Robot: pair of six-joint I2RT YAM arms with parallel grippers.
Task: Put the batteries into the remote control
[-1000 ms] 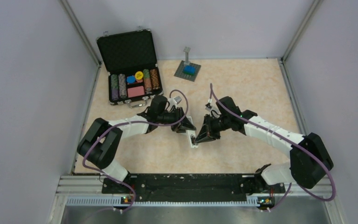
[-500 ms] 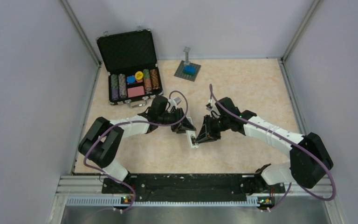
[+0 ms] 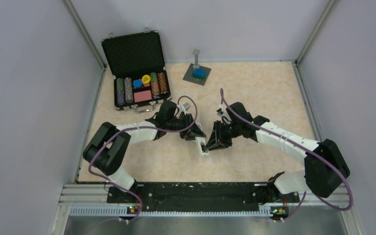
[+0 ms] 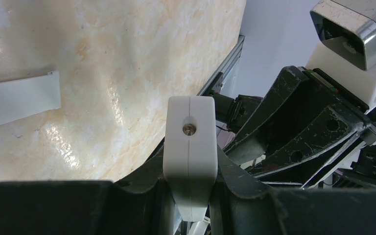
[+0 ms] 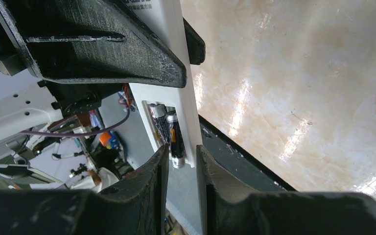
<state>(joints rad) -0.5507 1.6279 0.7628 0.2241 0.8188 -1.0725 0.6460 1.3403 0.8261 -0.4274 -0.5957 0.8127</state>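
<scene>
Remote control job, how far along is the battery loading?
Done: both dark cylindrical batteries sit in the slim white plastic remote control's open bay. In hand: left claw grips the remote, right claw straddles its battery end. Left: white cover plate lies on the table, unfitted.

Top external: high above near edge, looks down on whole desk (image 3: 254,93). Wrist views: very close, low, facing each other across remote control (image 3: 203,146), shared by all three.

remote control (image 4: 190,147): wht plastic, smooth | table (image 5: 298,73): glossy marble-look | batteries (image 5: 174,138): shiny wrap, metal tips
</scene>
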